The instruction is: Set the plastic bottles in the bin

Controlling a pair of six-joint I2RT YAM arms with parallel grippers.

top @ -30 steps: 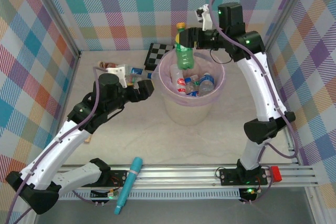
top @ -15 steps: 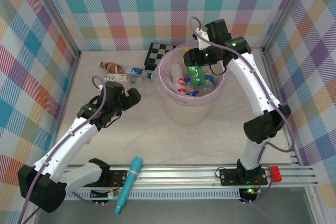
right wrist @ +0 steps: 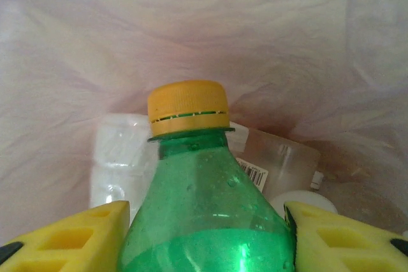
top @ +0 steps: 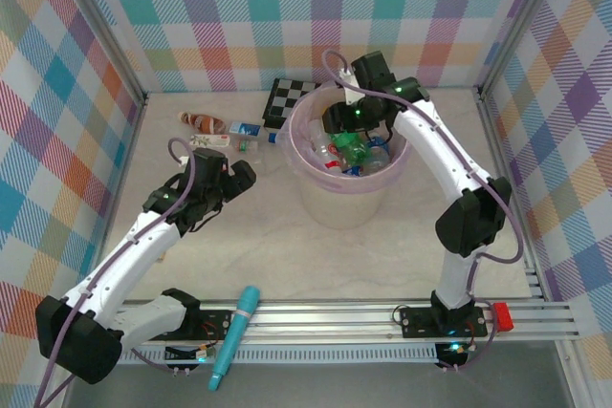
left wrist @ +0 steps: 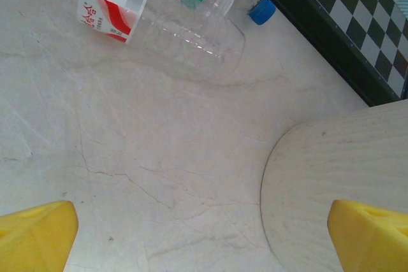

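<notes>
Overhead, the right hand (top: 354,131) sits inside the bin (top: 316,200), pinching the green bottle (top: 354,150) over other bottles lying there. The left hand (top: 239,177) hovers above the desk (top: 268,255), spread wide and holding nothing. Four bottles (top: 212,140) lie far left, near the checkerboard (top: 285,100). From the left wrist, two clear bottles lie on the desk beside the checkerboard. From the right wrist, yellow fingers (right wrist: 64,234) clamp the green bottle's shoulders, its yellow cap (right wrist: 188,106) before the pink liner (right wrist: 191,23).
</notes>
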